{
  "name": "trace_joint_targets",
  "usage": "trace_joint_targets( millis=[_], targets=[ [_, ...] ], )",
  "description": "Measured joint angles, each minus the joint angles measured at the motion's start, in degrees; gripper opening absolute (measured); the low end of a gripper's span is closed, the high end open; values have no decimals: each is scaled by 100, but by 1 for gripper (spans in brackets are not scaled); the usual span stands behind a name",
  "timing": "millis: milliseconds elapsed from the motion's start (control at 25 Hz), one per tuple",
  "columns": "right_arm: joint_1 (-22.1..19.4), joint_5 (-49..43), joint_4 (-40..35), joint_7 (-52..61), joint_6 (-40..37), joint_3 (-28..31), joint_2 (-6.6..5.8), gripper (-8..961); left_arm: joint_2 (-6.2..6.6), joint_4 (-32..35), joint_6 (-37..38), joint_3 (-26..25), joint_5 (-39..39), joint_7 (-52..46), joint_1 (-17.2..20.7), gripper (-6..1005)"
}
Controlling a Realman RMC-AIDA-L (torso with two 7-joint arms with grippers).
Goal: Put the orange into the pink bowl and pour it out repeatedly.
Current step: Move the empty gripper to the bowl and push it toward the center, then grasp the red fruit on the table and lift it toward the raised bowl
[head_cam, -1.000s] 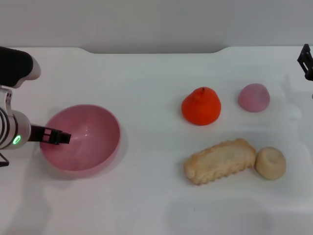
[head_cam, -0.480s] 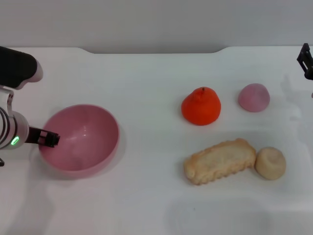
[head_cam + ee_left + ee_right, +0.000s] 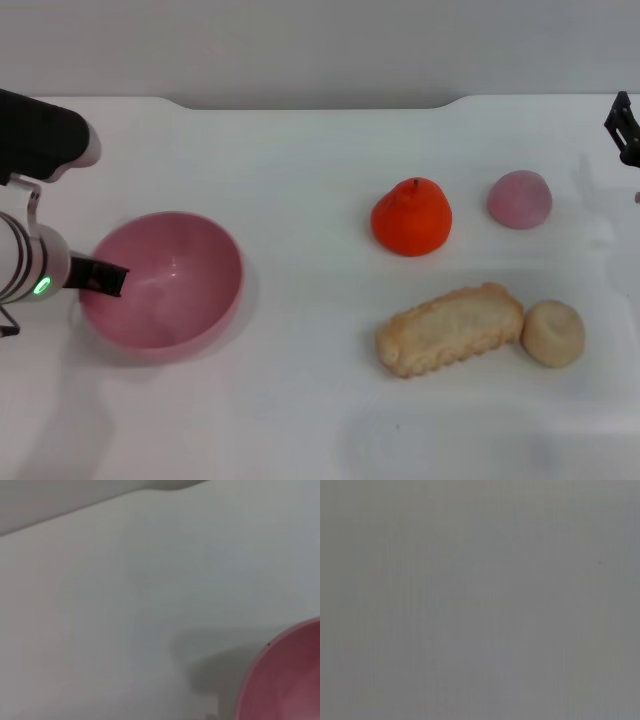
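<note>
The orange [image 3: 411,218] stands on the white table, right of centre, with nothing touching it. The pink bowl [image 3: 185,275] sits upright and empty at the left; its rim also shows in the left wrist view [image 3: 280,680]. My left gripper [image 3: 102,277] reaches in from the left and lies over the bowl's left rim; whether it grips the rim is unclear. My right gripper [image 3: 624,125] is only partly in view at the far right edge, well away from the orange. The right wrist view shows plain grey.
A pink-mauve ball [image 3: 519,199] lies right of the orange. A long biscuit-like bread [image 3: 450,328] and a beige ball [image 3: 553,332] lie in front of them. The table's back edge [image 3: 320,100] runs along the top.
My left gripper has been closing at the bowl's left rim. The bowl has shifted slightly left. The orange and the right arm have not moved.
</note>
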Motion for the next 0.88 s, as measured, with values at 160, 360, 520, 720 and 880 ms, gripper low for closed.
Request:
trace_joint_targets(
  millis=[160,360,520,720,880],
  targets=[
    [-2,0,-16,0,2,0,1,817,-1,-54,339,123,-2,9,-3,224],
    [17,0,-115,0,286,37,-13,816,-5,-67,454,121,-6,-7,-1,144],
    [42,-1,-346,-42,585,47,-44,815,-16,136,598,29,-3,-154,0,123],
    [29,-290,-853,-118,1270,243,-134,814,-4,430,633,-68,8,-119,-119,72],
    [-136,-939,-1470,-124,1912,688,-136,813,-4,518,666,-149,111,-128,-218,46]
  ],
)
